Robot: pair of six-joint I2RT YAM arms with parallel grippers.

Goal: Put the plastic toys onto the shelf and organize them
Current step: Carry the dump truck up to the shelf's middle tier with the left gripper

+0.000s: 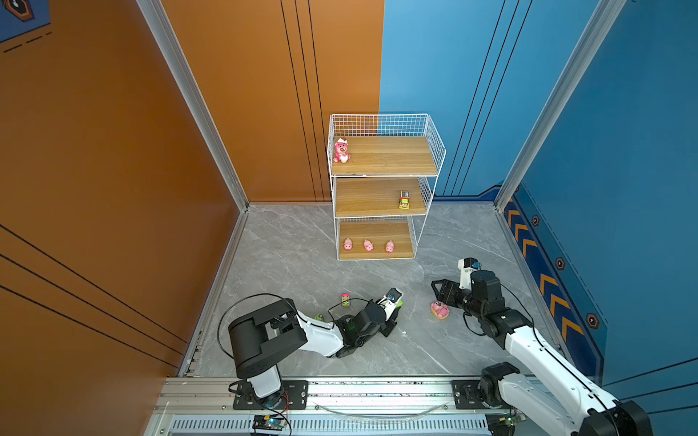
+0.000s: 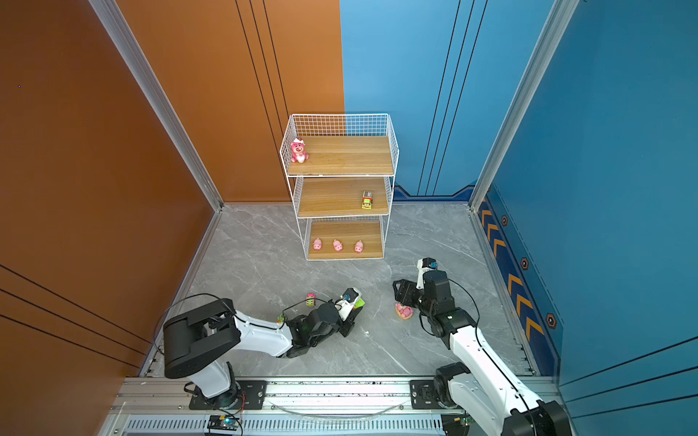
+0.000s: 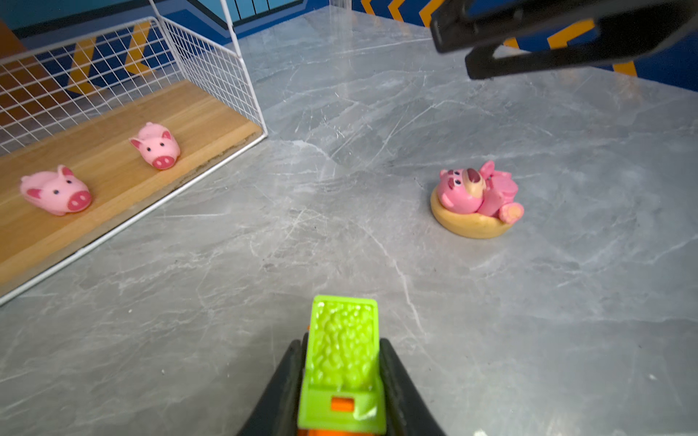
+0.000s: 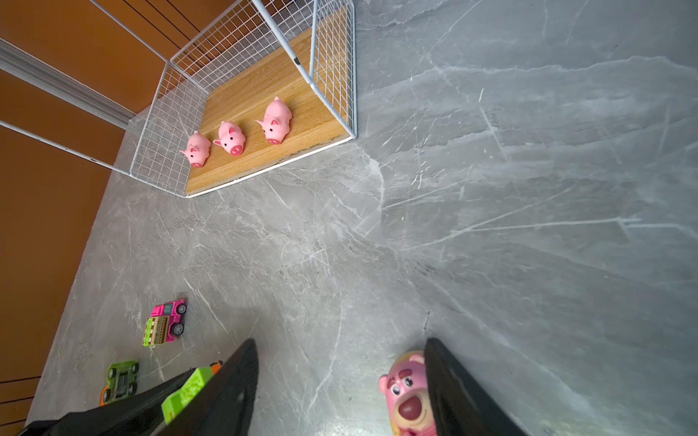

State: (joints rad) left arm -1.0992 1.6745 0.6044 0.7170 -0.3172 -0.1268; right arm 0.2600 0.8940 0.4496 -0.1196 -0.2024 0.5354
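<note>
Lime-green toy truck (image 3: pixel 342 362), bumpy-bedded and orange-trimmed, sits lower centre in both top views, pinched by left gripper (image 3: pixel 341 343); right gripper (image 4: pixel 339 341) gapes wide.

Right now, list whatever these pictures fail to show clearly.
Green truck: left wrist view, near end cut off by the bottom edge; jaws cover its sides.
Bear on tan base: right wrist view, lower body cut off by the edge, one side behind a jaw.
Green car: in a top view, mostly behind the left arm.
Yellow truck on the shelf's middle board: both top views, too small for detail.
</note>
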